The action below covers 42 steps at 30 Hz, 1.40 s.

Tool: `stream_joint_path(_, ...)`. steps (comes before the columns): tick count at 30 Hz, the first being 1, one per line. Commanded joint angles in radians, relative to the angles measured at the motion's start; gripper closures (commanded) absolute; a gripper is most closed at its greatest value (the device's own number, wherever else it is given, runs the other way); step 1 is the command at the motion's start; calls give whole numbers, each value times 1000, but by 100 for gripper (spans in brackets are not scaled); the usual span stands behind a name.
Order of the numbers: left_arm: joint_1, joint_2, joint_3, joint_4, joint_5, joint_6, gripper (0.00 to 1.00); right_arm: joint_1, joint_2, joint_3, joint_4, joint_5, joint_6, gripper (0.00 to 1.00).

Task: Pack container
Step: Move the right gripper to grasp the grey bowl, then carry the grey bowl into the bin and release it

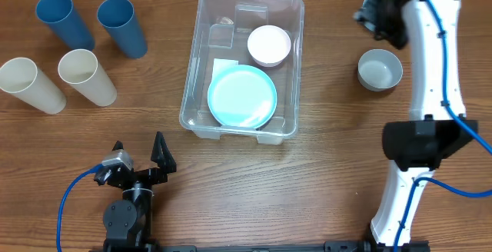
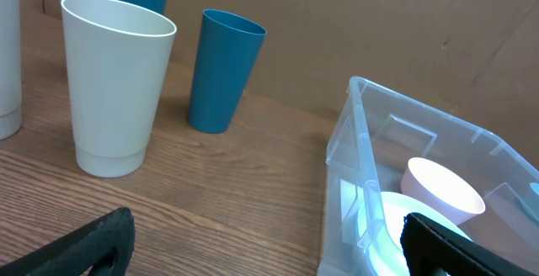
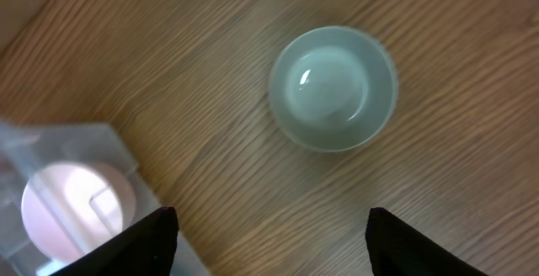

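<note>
The container (image 1: 197,67) was a large clear plastic bin, rectangular with rounded corners and a raised rim, and it stood upright at the middle of the wooden table (image 1: 323,183) with its long sides running from 12 to 6 o'clock; a white label (image 1: 223,65) showed through its base. Inside it, a pale turquoise plate (image 1: 242,97) lay flat at the 6 o'clock end, and a white bowl (image 1: 268,45) sat open side up just beside it at about 1 o'clock; whether the two touched could not be told. Well apart at the container's 9 to 10 o'clock lay four cups: two blue cups (image 1: 64,20) (image 1: 121,25) farther back and two cream cups (image 1: 31,85) (image 1: 87,76) nearer. A grey bowl (image 1: 380,70) stood on the table at the container's 3 o'clock, upright and empty. Nothing lay across the container's open top. The left gripper (image 1: 139,146) waited at the container's 7 o'clock, near the table's front edge, with its jaws spread fully apart and holding nothing. The right gripper (image 3: 269,251) hovered at about 2 o'clock, between the container's corner and the grey bowl, with its jaws wide apart and only bare tabletop between them.
</note>
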Motion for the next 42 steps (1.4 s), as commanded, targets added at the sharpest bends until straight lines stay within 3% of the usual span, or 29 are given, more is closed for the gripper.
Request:
stream_joint_path(1,7,-8,-3,2,8,-6,0,-51,-2,-61,0,-43,40,25)
stream_joint_path(5,7,-8,-3,2,8,-6,0,-94,-2,-216,42,-40,51,25)
stream_joint_path(15,7,-8,-3,2,8,-6,0,-209,-2,-718,351,-101,80,26)
stream_joint_path(20,7,-8,-3,2,8,-6,0,-218,-2,-856,494,-103,76,39)
stream_joint_path(23,7,-8,-3,2,8,-6,0,-216,-2,-862,523,-103,75,70)
stream_joint_path(24,7,-8,-3,2,8,-6,0,-216,-3,-861,528,-103,75,86)
stream_joint_path(26,7,-8,-3,2,8,-6,0,-216,-3,-858,531,-103,71,96)
stream_joint_path(35,7,-8,-3,2,8,-6,0,-186,-139,-659,455,-100,-53,96)
stream_joint_path(42,7,-8,-3,2,8,-6,0,127,-311,-373,523,-72,-217,92)
